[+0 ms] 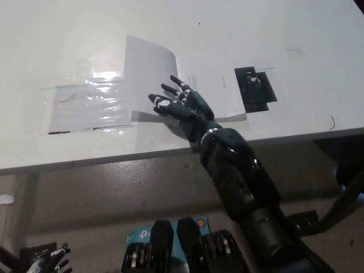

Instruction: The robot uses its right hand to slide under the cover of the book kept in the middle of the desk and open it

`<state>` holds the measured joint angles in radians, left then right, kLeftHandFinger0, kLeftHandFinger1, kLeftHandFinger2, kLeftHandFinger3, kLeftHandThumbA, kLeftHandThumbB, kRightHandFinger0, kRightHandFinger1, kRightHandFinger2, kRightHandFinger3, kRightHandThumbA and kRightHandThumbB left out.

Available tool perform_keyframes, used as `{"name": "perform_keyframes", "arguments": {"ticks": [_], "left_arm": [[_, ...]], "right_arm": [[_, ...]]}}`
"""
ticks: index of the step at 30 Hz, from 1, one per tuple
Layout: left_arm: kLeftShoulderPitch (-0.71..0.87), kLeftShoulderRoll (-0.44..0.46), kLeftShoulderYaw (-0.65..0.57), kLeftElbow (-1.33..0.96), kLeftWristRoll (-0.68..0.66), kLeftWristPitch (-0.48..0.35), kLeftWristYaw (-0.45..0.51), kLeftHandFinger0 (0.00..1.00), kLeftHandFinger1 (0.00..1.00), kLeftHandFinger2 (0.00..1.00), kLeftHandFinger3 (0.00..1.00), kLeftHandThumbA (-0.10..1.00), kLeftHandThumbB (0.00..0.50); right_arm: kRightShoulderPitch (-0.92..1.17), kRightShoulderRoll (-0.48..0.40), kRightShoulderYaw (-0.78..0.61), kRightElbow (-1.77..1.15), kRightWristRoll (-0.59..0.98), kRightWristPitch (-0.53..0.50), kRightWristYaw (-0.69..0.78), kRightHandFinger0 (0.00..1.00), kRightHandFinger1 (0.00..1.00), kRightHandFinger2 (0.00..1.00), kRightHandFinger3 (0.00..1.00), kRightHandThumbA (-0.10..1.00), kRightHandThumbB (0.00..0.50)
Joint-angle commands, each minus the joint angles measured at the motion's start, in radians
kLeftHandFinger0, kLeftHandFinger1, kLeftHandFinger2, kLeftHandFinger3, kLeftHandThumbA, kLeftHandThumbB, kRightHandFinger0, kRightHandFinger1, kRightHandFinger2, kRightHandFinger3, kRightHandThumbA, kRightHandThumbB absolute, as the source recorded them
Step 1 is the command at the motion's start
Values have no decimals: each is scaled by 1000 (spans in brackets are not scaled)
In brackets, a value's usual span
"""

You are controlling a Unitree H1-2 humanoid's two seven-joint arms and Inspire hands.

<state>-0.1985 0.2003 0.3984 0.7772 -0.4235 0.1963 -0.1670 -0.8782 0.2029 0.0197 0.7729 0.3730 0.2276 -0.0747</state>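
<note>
We see the black right hand point(182, 108) at frame centre, fingers spread against a raised page of the open book point(170, 71), gripping nothing, white left hand point(51, 257) lower left, its state unclear.

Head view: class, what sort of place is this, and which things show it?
Probably a lab or office workspace: a plain white desk, an opened book under the black right hand, and a taped plastic sheet beside it.

Lab-like workspace: bare white desk point(296, 34), taped markings point(91, 85).
</note>
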Motion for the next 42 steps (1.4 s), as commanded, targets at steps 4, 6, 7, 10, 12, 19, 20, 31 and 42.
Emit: {"name": "perform_keyframes", "arguments": {"ticks": [4,6,7,10,12,19,20,31,42], "left_arm": [[-12,23,0,-10,3,-29,0,1000,1000,1000,1000,876,423],[-5,26,0,-30,-1,-11,-5,1000,1000,1000,1000,882,432],[-5,28,-3,-35,2,-2,-2,1000,1000,1000,1000,885,432],[-14,33,-4,-21,10,-8,9,1000,1000,1000,1000,878,469],[-12,30,-1,-33,8,0,21,1000,1000,1000,1000,859,474],[2,36,-5,-57,12,23,22,1000,1000,1000,1000,895,430],[-1,32,2,-60,7,28,33,1000,1000,1000,1000,869,426],[15,32,-8,-61,13,21,22,1000,1000,1000,1000,959,363],[30,28,-2,-55,5,13,14,1000,1000,1000,1000,955,337]], "right_arm": [[-132,3,25,61,-90,-64,46,636,809,876,1000,734,140],[-164,-14,76,102,-143,-83,85,613,788,854,1000,753,148],[-171,-17,84,113,-151,-88,92,606,783,847,1000,755,147],[-201,-22,89,135,-152,-81,111,544,724,815,1000,693,145],[-200,-17,69,132,-138,-78,110,520,707,808,1000,679,134],[-141,-15,56,84,-150,-61,108,658,800,871,1000,708,151],[-131,-17,51,63,-145,-47,108,679,835,906,1000,718,135],[-65,-40,-90,-192,-57,54,105,677,839,927,1000,712,117],[38,-79,-294,-531,60,162,51,653,789,877,1000,669,127]]}}
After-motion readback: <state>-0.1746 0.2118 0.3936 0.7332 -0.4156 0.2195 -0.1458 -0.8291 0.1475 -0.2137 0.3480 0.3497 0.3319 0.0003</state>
